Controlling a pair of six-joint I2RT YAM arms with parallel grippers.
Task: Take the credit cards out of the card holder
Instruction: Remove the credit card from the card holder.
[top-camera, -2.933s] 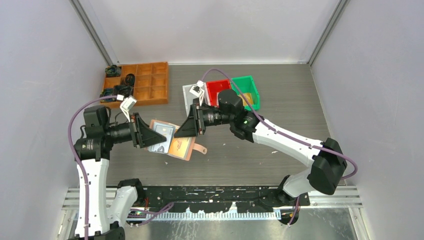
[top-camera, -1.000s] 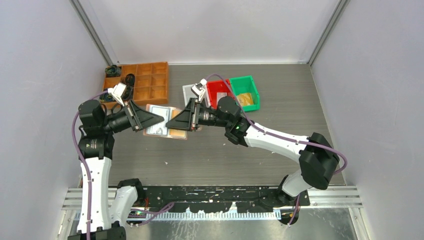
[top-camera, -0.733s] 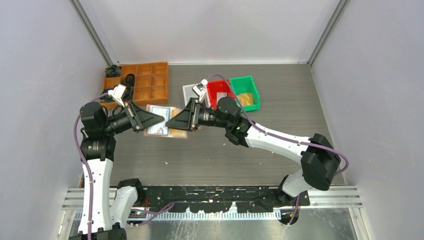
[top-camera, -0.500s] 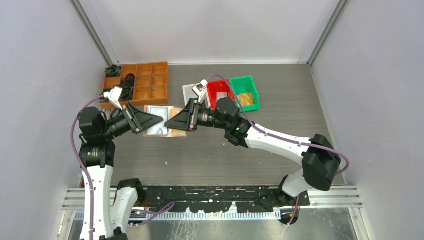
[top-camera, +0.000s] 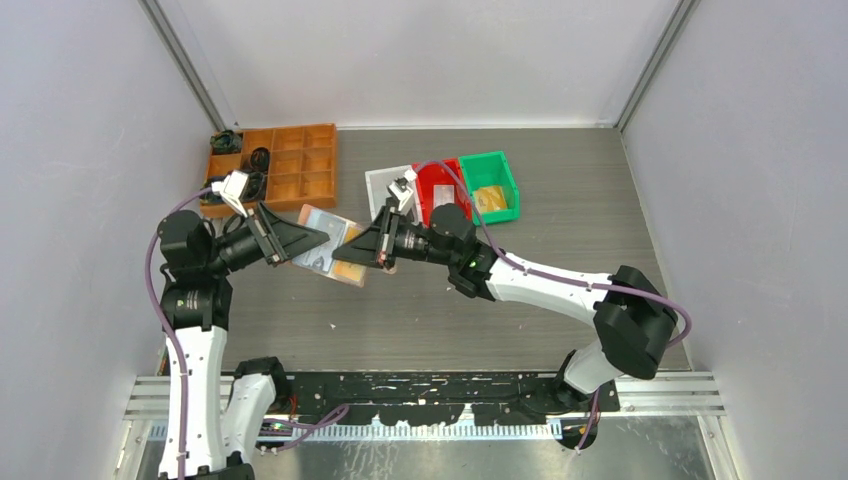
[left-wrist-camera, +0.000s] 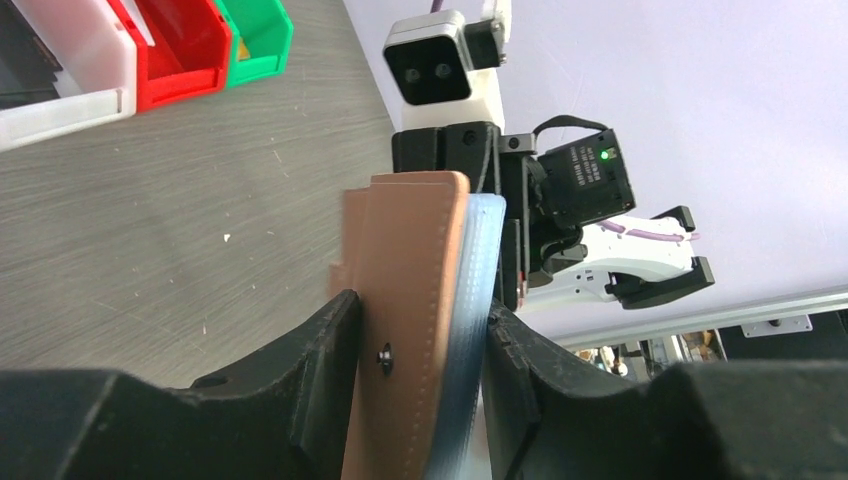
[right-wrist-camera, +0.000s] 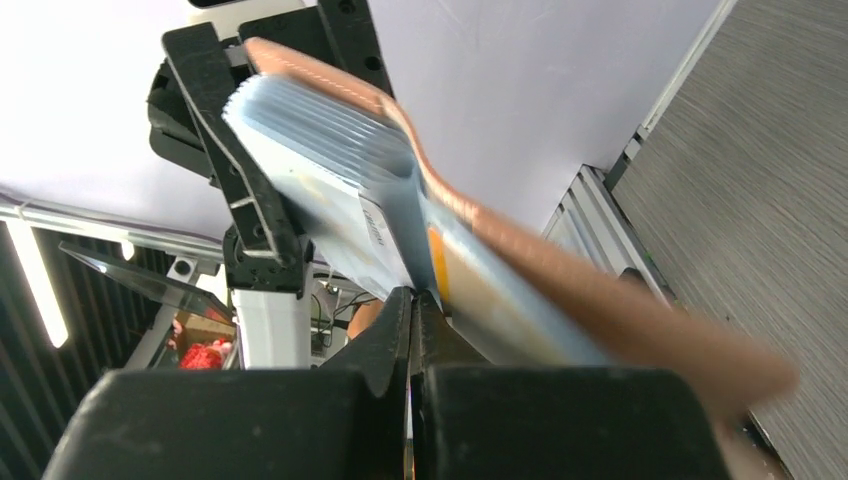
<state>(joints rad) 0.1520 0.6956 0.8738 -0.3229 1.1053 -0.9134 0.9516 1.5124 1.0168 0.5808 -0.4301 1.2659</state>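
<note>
Card holder (left-wrist-camera: 405, 250) position: raised off the tabletop (top-camera: 560, 230) and suspended between the two arms, left of centre in the work area. The left gripper (left-wrist-camera: 415, 335) is clamped across the holder. One finger bears on the salmon-pink outer cover and the other on the blue-grey pocket stack, so the holder is held roughly flat with its open side turned toward the opposite arm. Judged from this layout, the grip acts as a fixture. It steadies the pockets in mid-air and presents the card edges for extraction, which a holder lying on the tabletop would not allow.

The right gripper (right-wrist-camera: 412, 305) is closed tight, with its fingertips meeting directly at the edge of the pocket stack. At that edge a pale credit card (right-wrist-camera: 350, 225) with a printed strip is visible, with a yellowish-orange patch beside it. Whether a card edge is actually pinched between the fingertips cannot be determined, because the fingers hide the contact point. Extraction is judged not yet done: the cards that can be seen sit inside the pockets.
</note>
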